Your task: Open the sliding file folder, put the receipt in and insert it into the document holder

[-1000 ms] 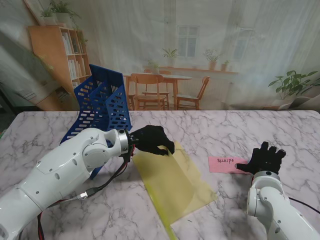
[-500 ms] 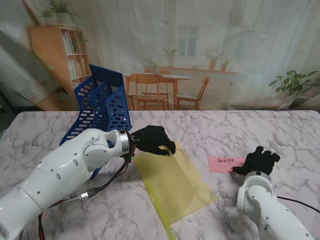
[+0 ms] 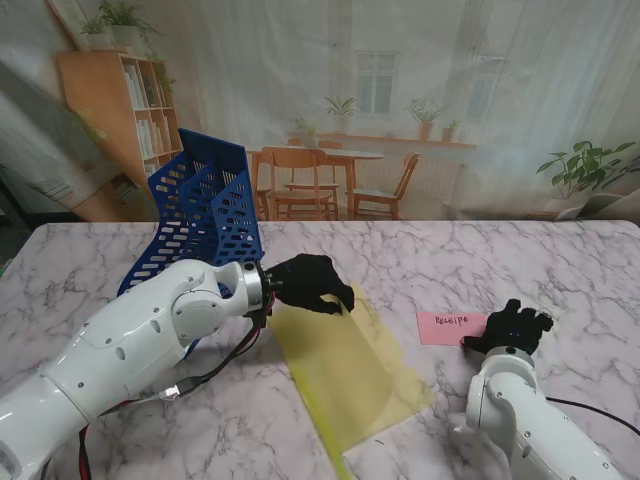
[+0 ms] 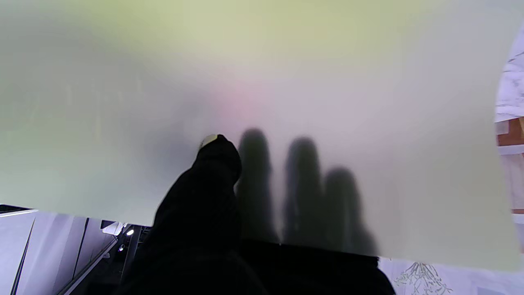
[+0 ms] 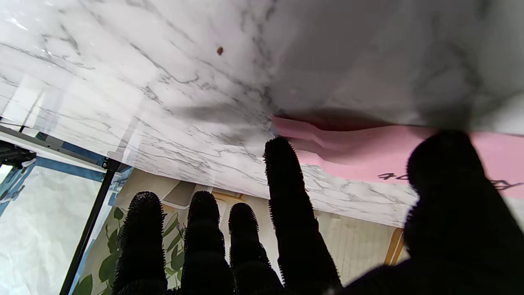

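Pinching folder [image 3: 345, 370] flap — left hand [image 3: 310, 283] | right hand [image 3: 510, 328] spread, fingertips at receipt [image 3: 450, 327] edge

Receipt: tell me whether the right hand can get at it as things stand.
Probably yes. The right hand is already at the pink receipt's right end, thumb over the paper in the wrist view, nothing between them. That end is buckled and raised a little off the table, so lifting it may be easier.

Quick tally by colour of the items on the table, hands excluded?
Blue: 1, document holder
Yellow: 1, sliding file folder
Pink: 1, receipt
Total: 3
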